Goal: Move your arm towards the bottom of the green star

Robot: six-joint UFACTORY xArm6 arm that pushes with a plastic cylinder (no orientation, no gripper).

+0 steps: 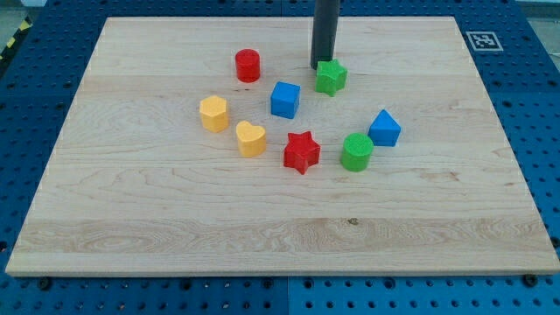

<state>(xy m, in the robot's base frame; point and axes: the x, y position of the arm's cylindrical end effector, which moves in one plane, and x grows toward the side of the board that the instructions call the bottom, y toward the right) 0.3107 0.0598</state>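
The green star (331, 77) lies in the upper middle of the wooden board (157, 219). My tip (320, 67) is at the star's upper left edge, touching or almost touching it. The dark rod rises straight up out of the view's top. The star's bottom side faces the blue cube (284, 99) and the red star (302, 151).
A red cylinder (248, 66) lies left of my tip. A yellow hexagon block (213, 114) and a yellow heart (250, 138) lie at the centre left. A green cylinder (356, 151) and a blue block (384, 129) lie below right of the green star.
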